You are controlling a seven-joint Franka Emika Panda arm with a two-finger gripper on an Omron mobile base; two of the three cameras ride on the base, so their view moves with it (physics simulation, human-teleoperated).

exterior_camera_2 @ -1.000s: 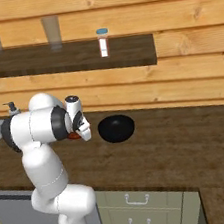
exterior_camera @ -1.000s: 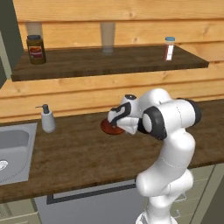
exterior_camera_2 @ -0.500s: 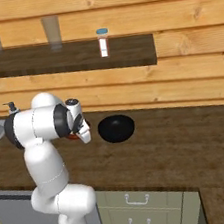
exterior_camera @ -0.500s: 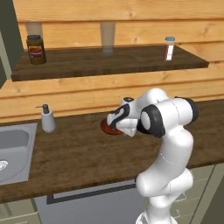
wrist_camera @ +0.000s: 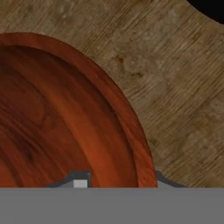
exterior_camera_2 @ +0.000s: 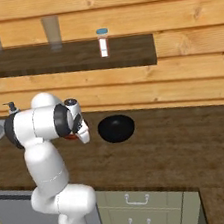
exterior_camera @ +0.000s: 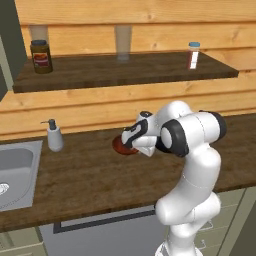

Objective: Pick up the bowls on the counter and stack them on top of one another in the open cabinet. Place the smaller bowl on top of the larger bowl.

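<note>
1. A grey sink [exterior_camera: 12, 167] is set in the counter [exterior_camera: 75, 180] at the far left, with a soap bottle [exterior_camera: 54, 136] beside it.
2. The small red-brown bowl [exterior_camera: 120, 146] sits on the counter.
3. The gripper [wrist_camera: 118, 181] is down at the bowl, with one finger inside the rim and one outside, so the fingers are apart.
4. The big black bowl [exterior_camera_2: 116, 128] sits on the counter, near the small bowl's right.
</note>
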